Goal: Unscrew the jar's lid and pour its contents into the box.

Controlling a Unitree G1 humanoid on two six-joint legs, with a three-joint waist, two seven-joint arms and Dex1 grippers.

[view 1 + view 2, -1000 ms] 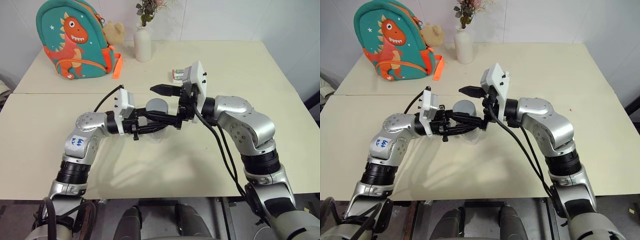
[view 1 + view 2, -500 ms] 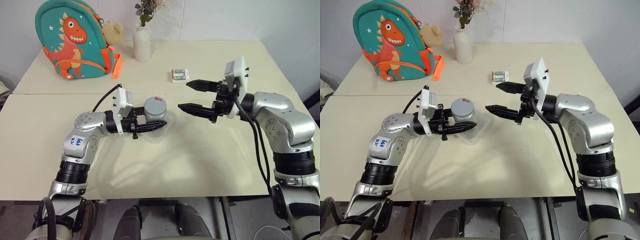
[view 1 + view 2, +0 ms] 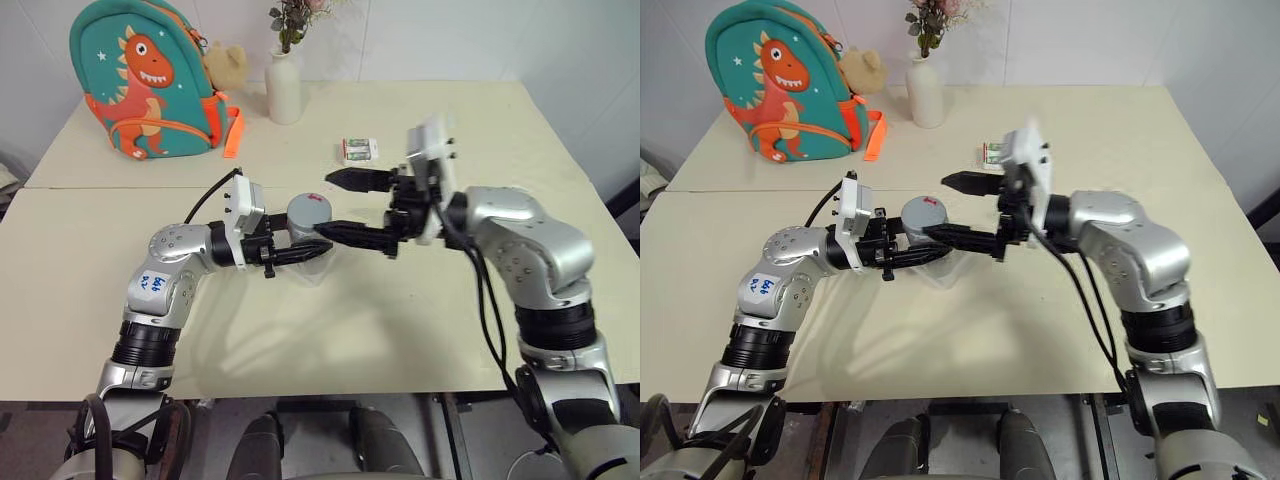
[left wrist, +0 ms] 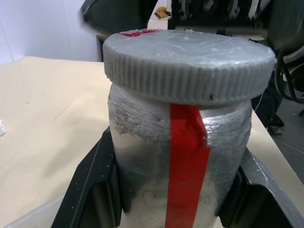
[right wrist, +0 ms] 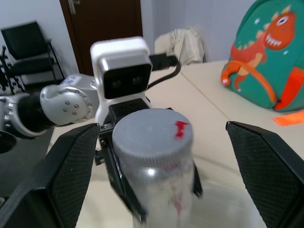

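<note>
the left gripper (image 3: 300, 250) reached level toward the robot's right, its fingers (image 4: 90, 190) pinching the jar (image 4: 178, 156) by its sides, upright over the box (image 3: 940, 272) on the table (image 3: 400, 310). the grey lid (image 3: 310, 209) sat on the jar. the right gripper (image 3: 340, 205) pointed level the opposite way, jaws spread wide on either side of the lid, not touching it.

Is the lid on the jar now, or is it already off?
On. The grey lid sits flat on the jar, which the left claw holds; the open right claw is not gripping it.
</note>
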